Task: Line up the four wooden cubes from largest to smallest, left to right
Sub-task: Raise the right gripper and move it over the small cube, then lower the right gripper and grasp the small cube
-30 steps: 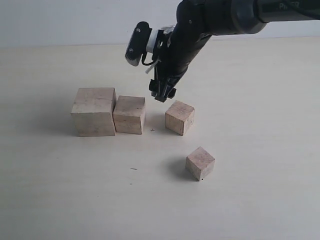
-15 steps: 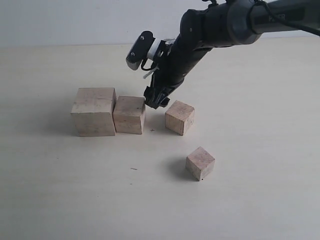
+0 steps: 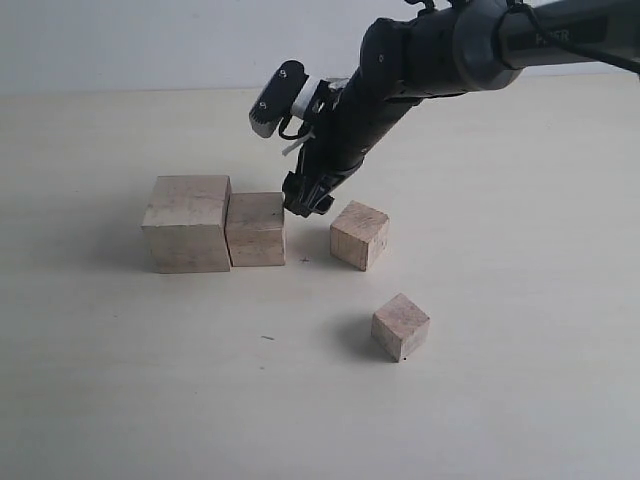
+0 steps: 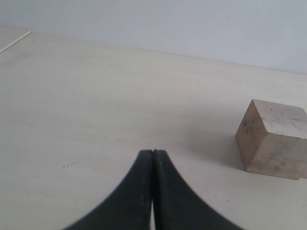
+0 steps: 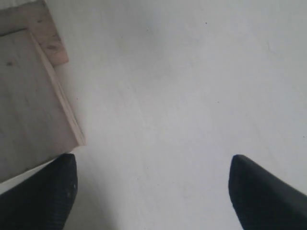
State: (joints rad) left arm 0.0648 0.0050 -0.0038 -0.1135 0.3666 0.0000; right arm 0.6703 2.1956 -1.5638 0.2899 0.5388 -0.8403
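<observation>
The four wooden cubes lie on the pale table. The largest cube is at the left, and the second cube touches its right side. The third cube stands apart to the right. The smallest cube sits nearer the front. My right gripper is low at the second cube's right rear corner. It is open, with one finger against that cube and nothing between the jaws. My left gripper is shut and empty, with a wooden cube off to one side of it.
The dark right arm reaches in from the upper right above the table. A small dark speck lies in front of the row. The left arm does not show in the exterior view.
My right gripper came down and moved left to the second cube's right side. That cube was nudged square against the largest cube. The other two cubes stayed put.
</observation>
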